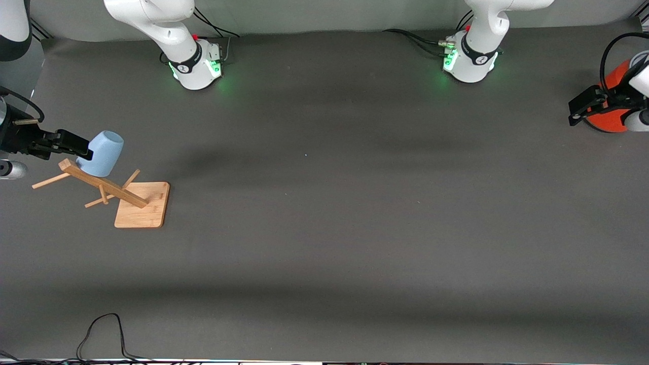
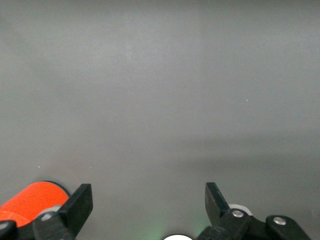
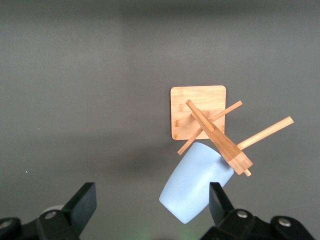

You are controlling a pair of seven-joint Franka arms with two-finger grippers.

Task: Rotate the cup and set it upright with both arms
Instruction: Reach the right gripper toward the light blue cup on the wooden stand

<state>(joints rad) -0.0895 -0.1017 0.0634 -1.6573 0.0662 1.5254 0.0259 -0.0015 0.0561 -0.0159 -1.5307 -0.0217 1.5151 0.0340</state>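
Observation:
The pale blue cup [image 1: 103, 153] hangs tilted on a peg of a wooden rack [image 1: 104, 185] near the right arm's end of the table. My right gripper [image 1: 76, 146] is well above the cup. In the right wrist view the right gripper [image 3: 150, 205] is open, and the cup [image 3: 195, 187] shows between the fingers, below the fingertips. My left gripper [image 1: 583, 109] is open and empty over the left arm's end of the table, beside the orange can. In the left wrist view the left gripper [image 2: 147, 202] has only bare table between its fingers.
The rack stands on a square wooden base [image 1: 147, 209] with several pegs sticking out. A large orange can [image 1: 614, 99] stands at the left arm's end of the table and shows in the left wrist view [image 2: 27, 201]. A black cable [image 1: 101, 329] lies at the near edge.

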